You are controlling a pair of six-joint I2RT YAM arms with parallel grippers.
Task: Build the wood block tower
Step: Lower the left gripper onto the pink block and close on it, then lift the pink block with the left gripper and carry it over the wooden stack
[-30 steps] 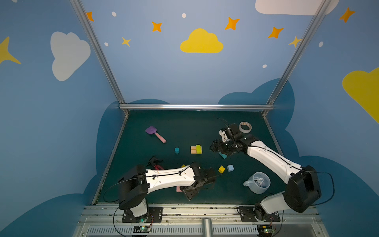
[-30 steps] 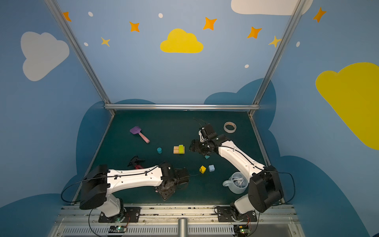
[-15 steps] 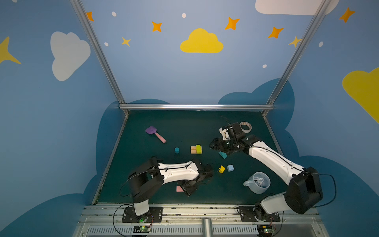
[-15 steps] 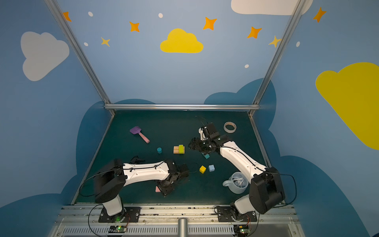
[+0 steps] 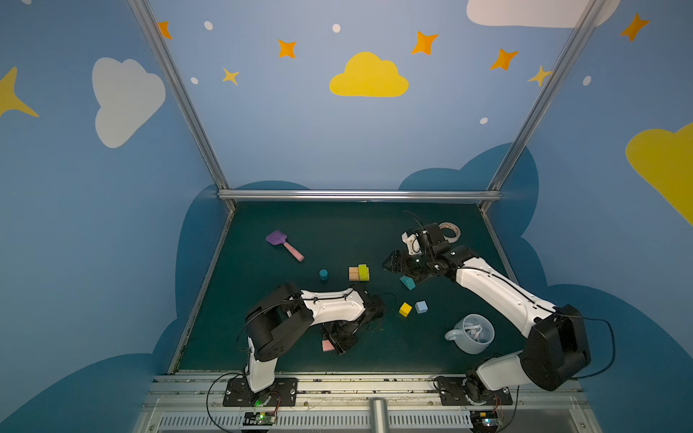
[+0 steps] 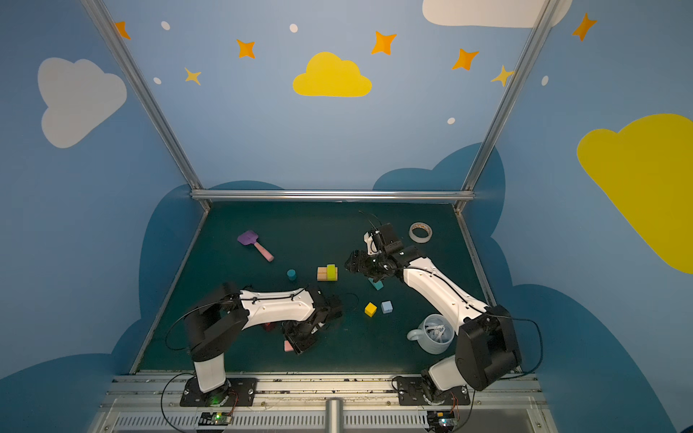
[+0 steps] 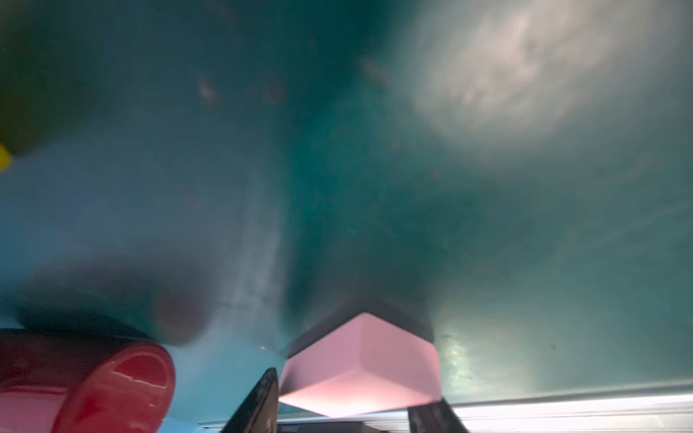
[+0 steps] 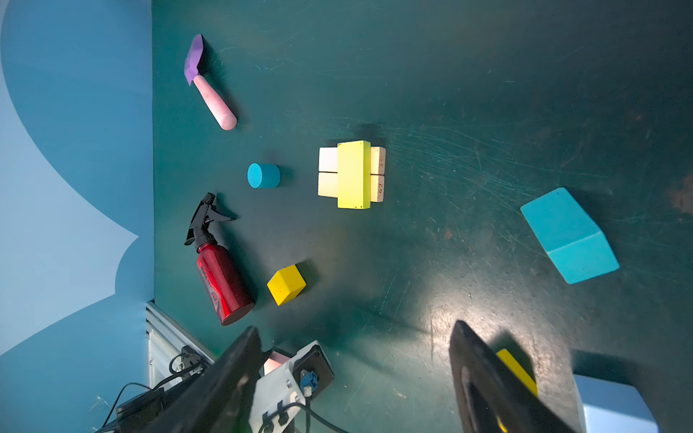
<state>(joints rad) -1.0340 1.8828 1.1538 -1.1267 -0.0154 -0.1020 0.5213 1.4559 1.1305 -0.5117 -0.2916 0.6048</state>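
Tower stands on the bench, lime slab atop tan bars; left fingers flank the pink slab near the front edge — clamped or not, unclear — likely the next layer. Right fingers gape, empty.

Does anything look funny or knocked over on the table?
Yes. The red spray bottle lies flat on its side beside a yellow cube, when a bottle like that would normally stand upright.
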